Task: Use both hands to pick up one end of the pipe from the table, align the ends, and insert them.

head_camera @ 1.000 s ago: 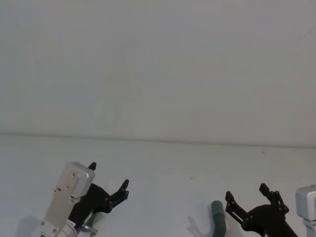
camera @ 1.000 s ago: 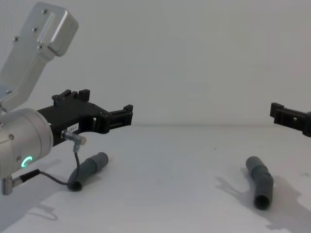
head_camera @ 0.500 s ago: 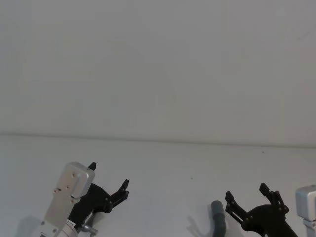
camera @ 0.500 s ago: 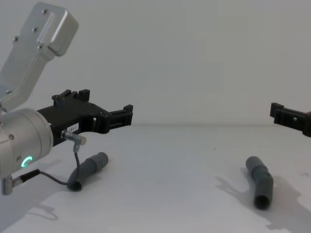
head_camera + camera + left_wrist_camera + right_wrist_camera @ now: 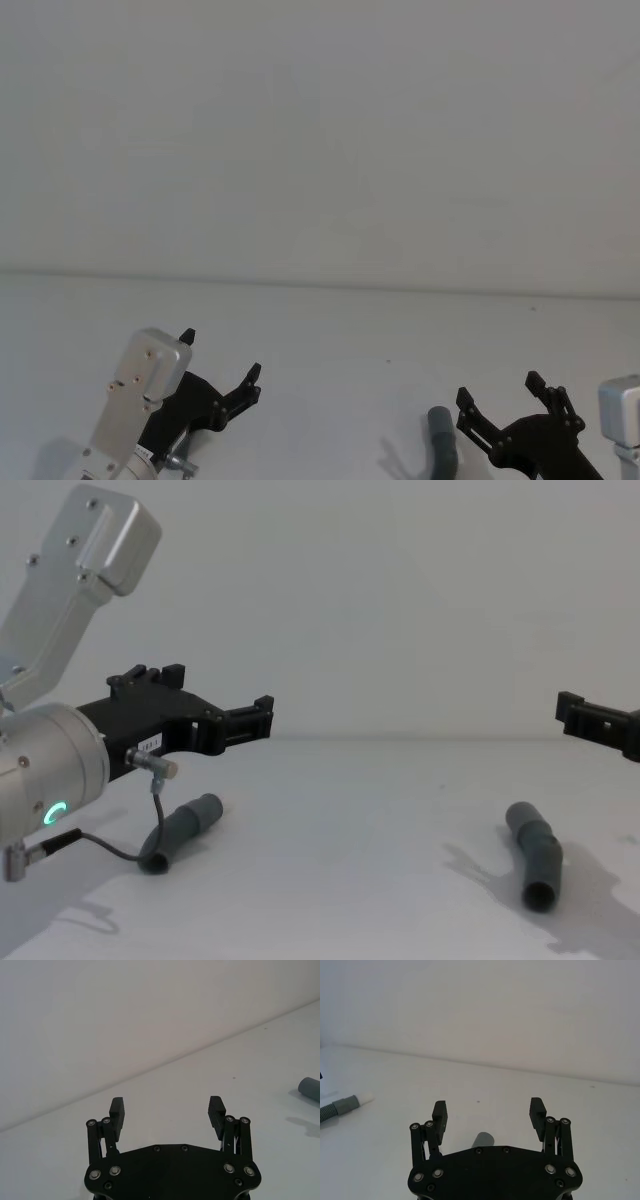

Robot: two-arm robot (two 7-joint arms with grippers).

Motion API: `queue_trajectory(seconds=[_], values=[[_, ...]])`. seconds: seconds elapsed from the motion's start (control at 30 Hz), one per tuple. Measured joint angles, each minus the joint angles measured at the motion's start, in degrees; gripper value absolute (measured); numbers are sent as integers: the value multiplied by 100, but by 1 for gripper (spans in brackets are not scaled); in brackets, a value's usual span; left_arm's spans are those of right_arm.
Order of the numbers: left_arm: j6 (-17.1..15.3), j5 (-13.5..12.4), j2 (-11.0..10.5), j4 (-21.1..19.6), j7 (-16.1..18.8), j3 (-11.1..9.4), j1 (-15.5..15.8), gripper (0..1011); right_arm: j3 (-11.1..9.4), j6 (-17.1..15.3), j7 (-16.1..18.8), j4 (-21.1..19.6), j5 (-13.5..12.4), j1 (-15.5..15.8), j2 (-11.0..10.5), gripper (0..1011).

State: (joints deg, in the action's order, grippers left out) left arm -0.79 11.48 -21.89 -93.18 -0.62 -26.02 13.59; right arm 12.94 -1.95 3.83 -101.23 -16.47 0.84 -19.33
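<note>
Two dark grey pipe pieces lie apart on the white table (image 5: 350, 890). The left piece (image 5: 184, 829) rests below my left gripper (image 5: 216, 692); in the right wrist view it (image 5: 340, 1107) ends in a grey cuff. The right piece (image 5: 534, 854) has its open cuff toward me and lies under my right gripper (image 5: 590, 718). From the head, the left gripper (image 5: 222, 354) and right gripper (image 5: 498, 390) hover open, the right one just beside that piece (image 5: 443, 441). Both wrist views show open, empty fingers (image 5: 216, 1109) (image 5: 536, 1110).
A plain pale wall rises behind the table's far edge (image 5: 320, 284). A thin black cable (image 5: 120, 848) hangs from the left arm beside the left pipe piece. Bare tabletop lies between the two pieces.
</note>
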Motion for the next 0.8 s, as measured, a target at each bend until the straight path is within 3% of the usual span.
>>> queue_trajectory(seconds=[0.47, 0.8], values=[[-57, -4, 2, -17, 6, 5, -4, 1002, 0, 0, 0, 0, 0, 0, 0, 1002], [-709, 5, 67, -226, 188, 75, -103, 1002, 0, 0, 0, 0, 0, 0, 0, 1002]])
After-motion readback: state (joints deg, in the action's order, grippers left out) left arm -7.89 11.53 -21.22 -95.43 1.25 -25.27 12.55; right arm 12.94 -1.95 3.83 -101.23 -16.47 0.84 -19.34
